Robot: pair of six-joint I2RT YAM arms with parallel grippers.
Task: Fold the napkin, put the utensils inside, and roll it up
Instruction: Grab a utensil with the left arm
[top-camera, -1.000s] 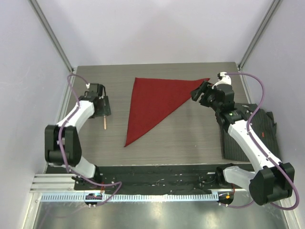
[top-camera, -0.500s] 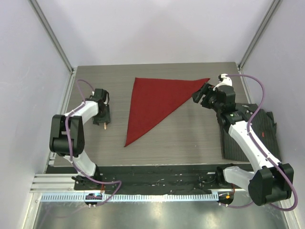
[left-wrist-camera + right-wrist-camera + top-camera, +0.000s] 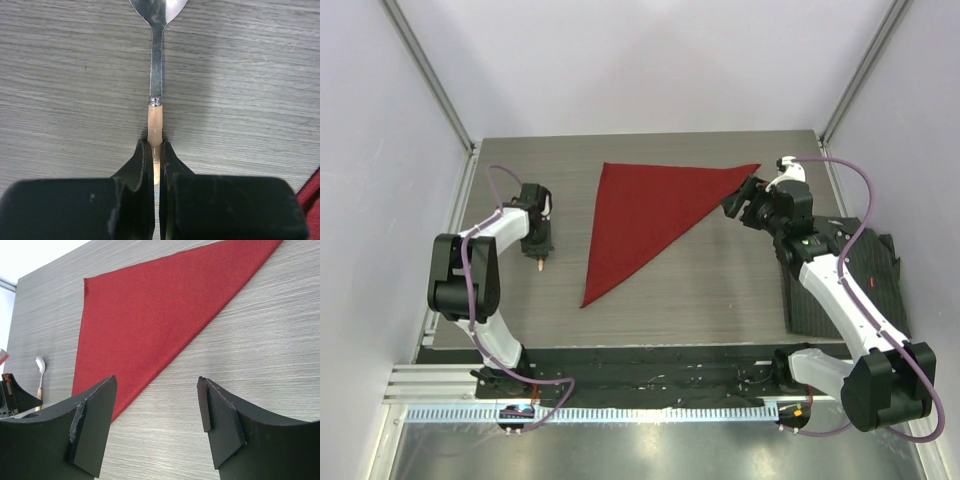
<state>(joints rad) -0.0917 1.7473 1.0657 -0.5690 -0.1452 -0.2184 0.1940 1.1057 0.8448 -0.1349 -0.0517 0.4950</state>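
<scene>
On the grey wood-grain surface (image 3: pixel 720 290) I see the napkin (image 3: pixel 645 215) lying as a triangle at centre. Left jaws pinch the spoon (image 3: pixel 156 85) by its wooden handle, left of the napkin. Right jaws gape wide and empty.

— What's different on my left side?
— My left fingers (image 3: pixel 140 165) travelled along the spoon (image 3: pixel 156 95) toward its handle end and closed. A second ago they stood wide; now the tan handle is pinched between them.
— And the arm?
— My left arm (image 3: pixel 470 270) has drawn its elbow in nearer the fingers.
</scene>
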